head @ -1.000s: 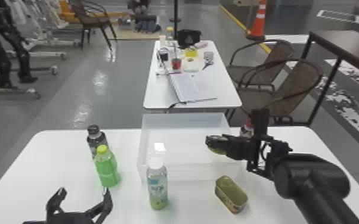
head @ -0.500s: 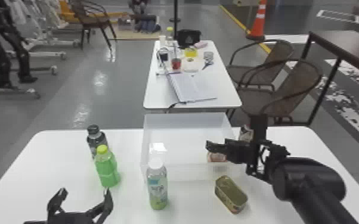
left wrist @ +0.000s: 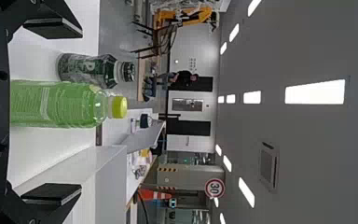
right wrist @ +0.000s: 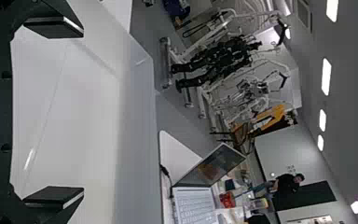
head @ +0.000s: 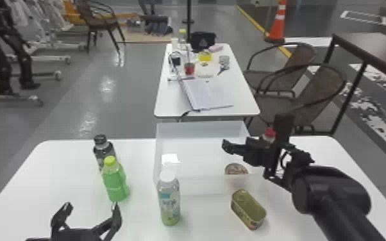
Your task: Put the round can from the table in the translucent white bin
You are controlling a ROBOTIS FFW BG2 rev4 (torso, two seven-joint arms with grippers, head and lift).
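1. Table [head: 57, 179]: smooth, matte white; it bears my landmark, the bin.
2. Translucent white bin [head: 200, 129]: boxy, thin-walled, milky plastic. The can is in, so I'd call the placing done; only drawing the arm clear seems left.
3. Right gripper [right wrist: 82, 112]: over the bin's right side, flat black fingers wide apart, nothing between them.
4. Left gripper [head: 92, 205]: parked on the near left of the bin, fingers spread and empty.
5. Bottles, all smooth and rounded: green bottle [head: 115, 182] and dark bottle [head: 101, 149] left of the bin, white-capped bottle [head: 169, 200] just before it, red-capped bottle [head: 269, 134] at its right, partly hidden.
6. Oblong tin [head: 248, 208]: metallic, round-cornered, in front of the bin.
7. Round can [head: 236, 169]: short cylinder inside the bin's near right corner, its side blurred through the wall.
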